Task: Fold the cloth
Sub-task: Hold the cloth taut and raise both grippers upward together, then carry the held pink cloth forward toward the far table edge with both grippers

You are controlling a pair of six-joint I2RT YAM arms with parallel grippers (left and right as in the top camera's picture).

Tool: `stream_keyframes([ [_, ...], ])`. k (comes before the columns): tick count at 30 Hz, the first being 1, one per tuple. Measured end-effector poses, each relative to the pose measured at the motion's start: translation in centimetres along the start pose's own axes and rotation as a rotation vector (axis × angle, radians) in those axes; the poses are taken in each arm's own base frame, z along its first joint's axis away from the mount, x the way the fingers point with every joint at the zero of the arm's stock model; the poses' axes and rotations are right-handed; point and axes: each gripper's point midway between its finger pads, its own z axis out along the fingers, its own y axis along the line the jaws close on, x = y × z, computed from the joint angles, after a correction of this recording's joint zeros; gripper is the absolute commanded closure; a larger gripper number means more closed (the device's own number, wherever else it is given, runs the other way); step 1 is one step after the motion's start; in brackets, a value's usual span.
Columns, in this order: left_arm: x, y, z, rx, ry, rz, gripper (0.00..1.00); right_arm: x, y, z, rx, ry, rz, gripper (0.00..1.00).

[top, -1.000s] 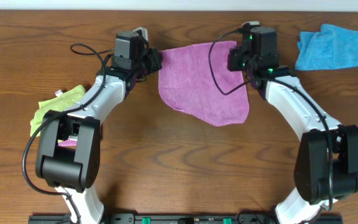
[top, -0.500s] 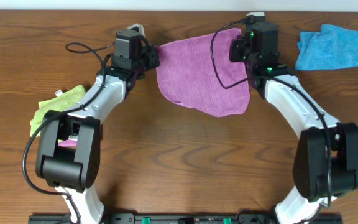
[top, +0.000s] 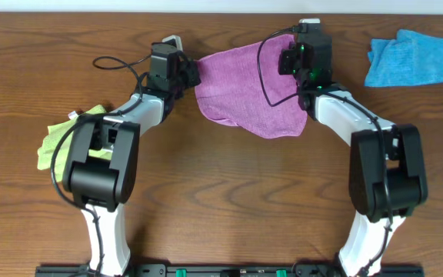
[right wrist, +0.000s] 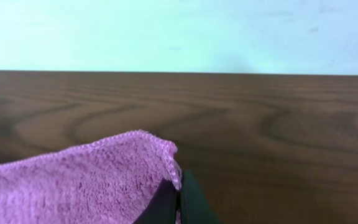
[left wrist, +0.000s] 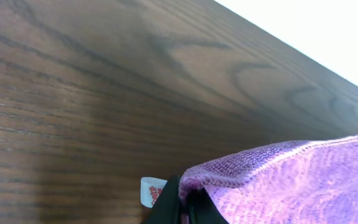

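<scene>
The purple-magenta cloth (top: 244, 85) hangs between my two grippers at the far middle of the table, its lower edge sagging toward me. My left gripper (top: 193, 73) is shut on the cloth's left corner; in the left wrist view the black fingers (left wrist: 185, 202) pinch the cloth (left wrist: 291, 180) beside its small white tag (left wrist: 151, 190). My right gripper (top: 289, 60) is shut on the right corner; in the right wrist view the fingers (right wrist: 179, 199) clamp the cloth's (right wrist: 73, 183) tip.
A bright blue cloth (top: 410, 58) lies crumpled at the far right. A lime-green cloth (top: 68, 131) lies at the left beside my left arm. The table's far edge meets a pale wall (right wrist: 179, 31) just beyond the grippers.
Both grippers have carried the cloth's corners farther toward the back of the table. The hanging lower edge has been drawn back with them.
</scene>
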Motion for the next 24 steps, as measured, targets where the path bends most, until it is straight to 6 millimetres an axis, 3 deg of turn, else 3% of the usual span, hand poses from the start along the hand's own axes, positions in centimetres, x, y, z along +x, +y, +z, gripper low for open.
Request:
stream_keyframes([
  [7,-1.5,0.1,1.2,-0.004,-0.057,0.01,0.94,1.2,-0.7,1.3,0.032,-0.012,0.001,0.99],
  [9,-2.0,0.0,1.1,-0.009,-0.078,0.014,0.86,1.3,-0.8,1.5,0.039,-0.015,0.001,0.96],
  [10,-2.1,0.1,1.1,-0.015,-0.085,0.019,0.78,1.4,-0.9,1.6,0.046,-0.016,0.002,0.87],
  [12,-2.3,0.3,1.1,-0.028,-0.093,0.018,0.44,1.4,-1.2,1.7,0.061,-0.024,0.004,0.78],
  [13,-2.4,0.4,1.1,-0.034,-0.097,0.021,0.29,1.2,-1.4,1.7,0.073,-0.034,0.009,0.69],
  [15,-2.5,0.5,1.1,-0.039,-0.102,0.018,0.07,0.9,-1.5,1.7,0.079,-0.047,0.018,0.46],
  [18,-2.5,0.5,1.1,-0.042,-0.104,0.016,0.04,0.6,-1.6,1.7,0.086,-0.058,0.022,0.27],
  [20,-2.5,0.5,1.1,-0.042,-0.104,0.016,0.05,0.5,-1.6,1.7,0.089,-0.059,0.022,0.04],
  [24,-2.3,0.7,1.1,-0.047,-0.096,0.015,0.05,0.4,-1.4,1.6,0.09,-0.063,0.021,0.01],
])
